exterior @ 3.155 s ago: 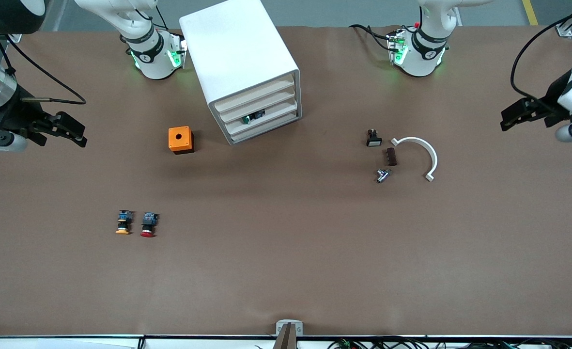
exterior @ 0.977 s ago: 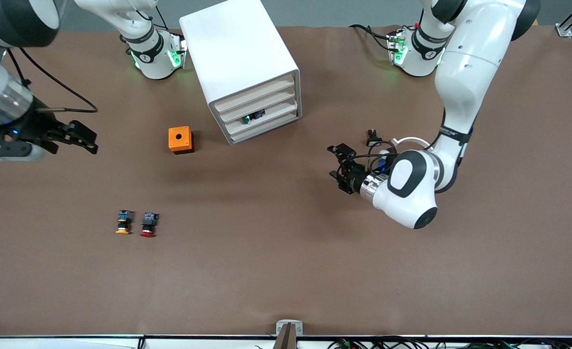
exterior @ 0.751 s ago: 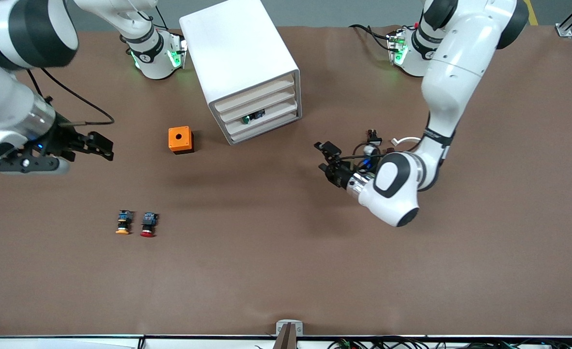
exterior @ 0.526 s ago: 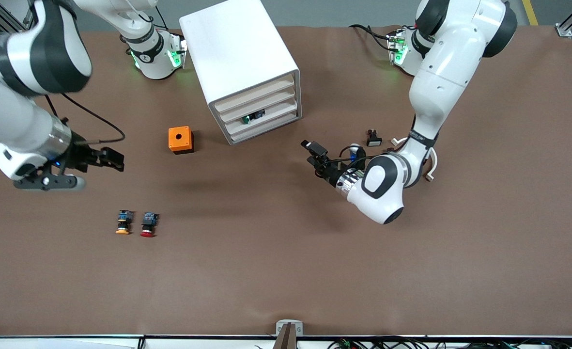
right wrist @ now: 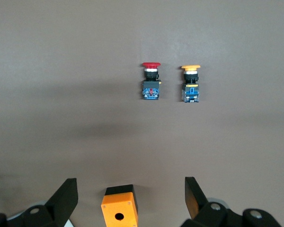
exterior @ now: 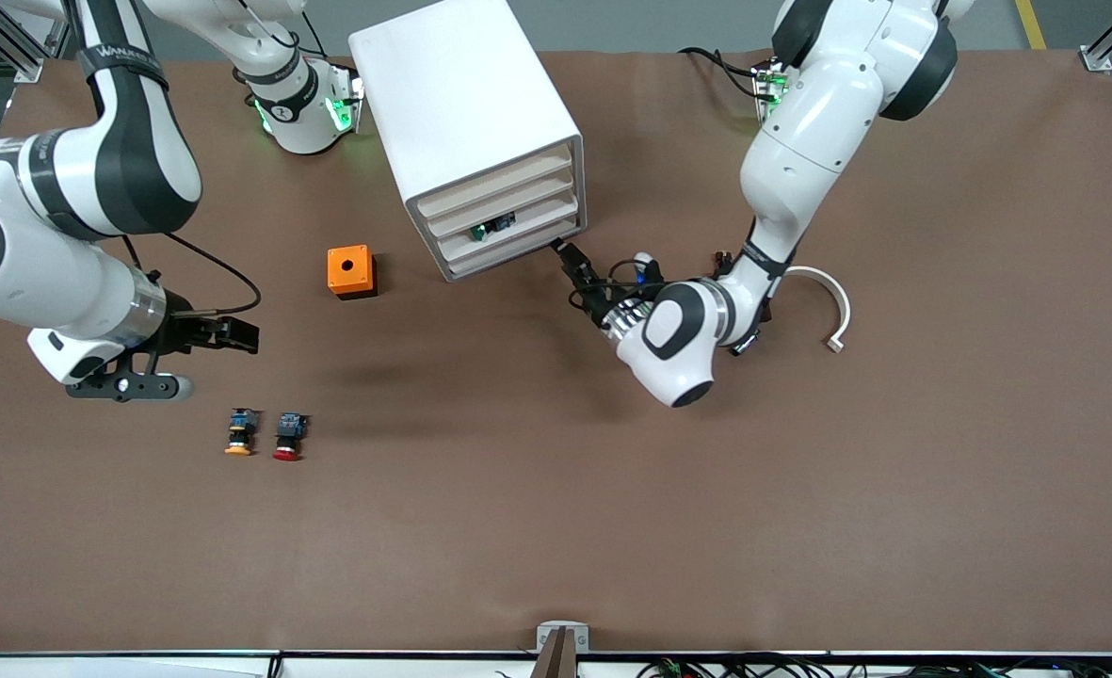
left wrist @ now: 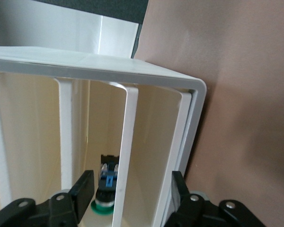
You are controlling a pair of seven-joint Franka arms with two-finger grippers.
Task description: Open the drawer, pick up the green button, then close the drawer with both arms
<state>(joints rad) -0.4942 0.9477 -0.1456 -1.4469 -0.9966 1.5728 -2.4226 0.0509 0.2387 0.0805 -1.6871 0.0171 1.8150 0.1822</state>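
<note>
Front view: the white cabinet [exterior: 480,132] stands between the two arm bases, its four drawers facing the front camera at a slant. The green-capped button [exterior: 490,228] lies in the drawer [exterior: 516,229] second from the bottom, which looks at most slightly pulled out. The left gripper [exterior: 570,259] sits at the cabinet's lower front corner toward the left arm's end; its finger gap is hard to read here. The left wrist view supplies it: the two fingers [left wrist: 83,189] stand apart, straddling a white drawer lip, with nothing gripped, and the button [left wrist: 106,189] shows between them, deeper inside.

The right gripper [exterior: 235,334] hovers over bare table between the orange box [exterior: 351,271] and the red-capped button [exterior: 287,438] and orange-capped button [exterior: 240,433]. The right wrist view shows its fingers [right wrist: 66,196] spread wide and empty.
</note>
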